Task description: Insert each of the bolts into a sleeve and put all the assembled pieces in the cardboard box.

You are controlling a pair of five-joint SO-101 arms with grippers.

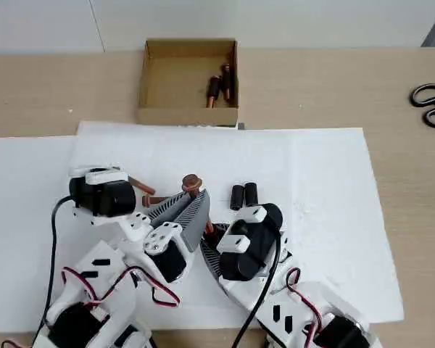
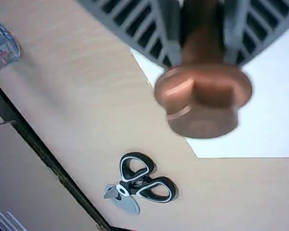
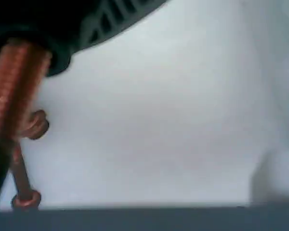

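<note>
**Bolt and sleeve paired up, well short of the cardboard box**

Left gripper [image 1: 192, 194] is pinched on a copper bolt [image 2: 202, 96] just under its head. The head points toward the cardboard box [image 1: 187, 114], which leaves the threaded shank free to take a sleeve. I read the right gripper [image 1: 209, 238] as clamped on a black sleeve [image 3: 60, 57]. Its wrist view has threaded shank running out of that dark ring, so the 2 parts look at least partly mated. My judgement is that this is the insertion step, with each arm gripping 1 part so both line up on 1 axis.

All of this sits well apart from the box, on its arm-facing side, over the white paper [image 1: 312, 174]. Inside the box, against 1 side wall, lie at least 2 assembled pieces [image 1: 219, 85].

On that same arm-facing side, 2 spare sleeves [image 1: 243, 194] sit side by side. 2 loose bolts [image 1: 141, 185] lie near them, just beside the left gripper. I judge that 2 more pairs remain after this one. Scissors [image 1: 431, 105] lie far off to 1 side of the box, out of the work.

Next I would seat the bolt fully, then carry the pair to the box. If the axes are off, the bolt could cock in the sleeve.
</note>
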